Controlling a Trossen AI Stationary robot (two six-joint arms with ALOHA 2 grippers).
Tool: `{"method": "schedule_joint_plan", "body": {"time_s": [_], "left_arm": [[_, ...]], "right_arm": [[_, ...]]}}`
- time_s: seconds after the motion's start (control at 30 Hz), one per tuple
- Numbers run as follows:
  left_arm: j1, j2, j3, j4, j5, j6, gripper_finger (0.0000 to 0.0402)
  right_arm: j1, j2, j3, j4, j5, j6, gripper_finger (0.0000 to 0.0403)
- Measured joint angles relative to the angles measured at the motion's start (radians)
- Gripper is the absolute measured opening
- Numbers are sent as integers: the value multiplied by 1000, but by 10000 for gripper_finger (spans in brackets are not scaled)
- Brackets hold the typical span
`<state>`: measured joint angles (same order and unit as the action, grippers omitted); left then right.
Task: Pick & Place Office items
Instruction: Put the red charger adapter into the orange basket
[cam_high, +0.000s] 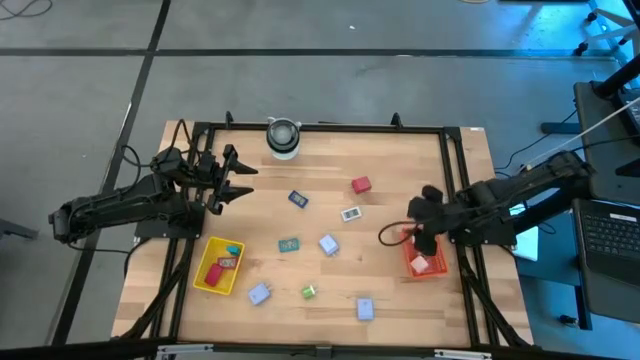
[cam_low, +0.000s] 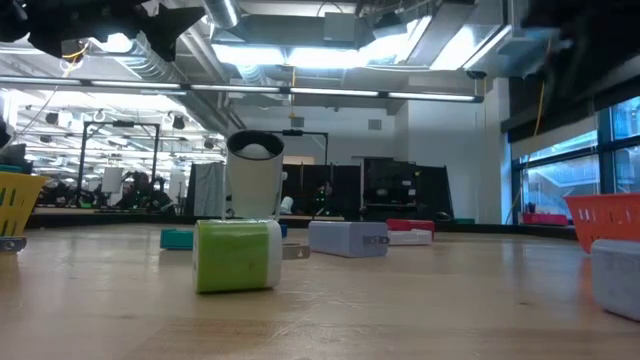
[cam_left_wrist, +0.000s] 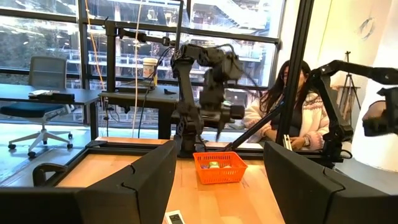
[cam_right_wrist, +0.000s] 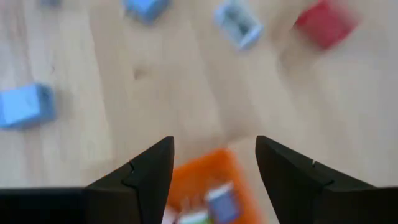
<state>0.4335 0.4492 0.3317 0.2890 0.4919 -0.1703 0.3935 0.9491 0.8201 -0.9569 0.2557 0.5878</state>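
Small office items lie scattered on the wooden table: a red block, a blue packet, a grey-white packet, a teal packet, lavender blocks and a green block. My left gripper hovers open near the table's left edge and holds nothing. My right gripper is open above the red-orange tray, which holds a few items.
A yellow tray with a few items sits near the left front. A grey-white cylinder stands at the far edge. A dark frame borders the table. A person sits beyond the right side.
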Motion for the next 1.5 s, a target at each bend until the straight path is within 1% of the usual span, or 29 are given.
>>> {"method": "schedule_joint_plan", "body": {"time_s": [0.13,0.23,0.33,0.47,0.57,0.67,0.8,0.9,0.97,1.07,1.13,1.23,1.33,1.4,1.5], "left_arm": [[0,0,0,0,0,0,237],[0,0,0,0,0,0,237],[0,0,0,0,0,0,237],[0,1,0,0,0,0,237],[0,6,0,0,0,1,237],[0,13,0,2,0,8,237],[0,48,0,49,-2,8,237],[0,98,0,92,-6,5,237],[0,144,0,120,-36,-12,237],[0,219,0,147,-111,-26,237],[0,265,-1,185,-133,-13,237],[0,322,0,259,-129,-2,237],[0,353,0,312,-119,0,237],[6,360,0,322,-118,1,237],[29,360,0,321,-117,1,237]], "right_arm": [[-40,-100,18,20,137,-69,228],[-48,-205,10,78,196,-99,229],[-48,-302,-16,178,240,-158,229],[-45,-414,-98,313,251,-222,229],[-46,-488,-187,428,255,-266,229],[-46,-535,-278,592,230,-337,229],[-49,-549,-360,810,199,-465,229],[-71,-548,-386,873,197,-521,229],[-107,-540,-398,895,196,-547,229],[-181,-536,-407,899,122,-541,229],[-239,-537,-407,911,82,-540,229],[-336,-526,-407,930,-20,-539,229],[-445,-497,-407,946,-118,-540,229],[-525,-459,-407,950,-177,-539,229],[-640,-375,-407,992,-320,-505,229]]}}
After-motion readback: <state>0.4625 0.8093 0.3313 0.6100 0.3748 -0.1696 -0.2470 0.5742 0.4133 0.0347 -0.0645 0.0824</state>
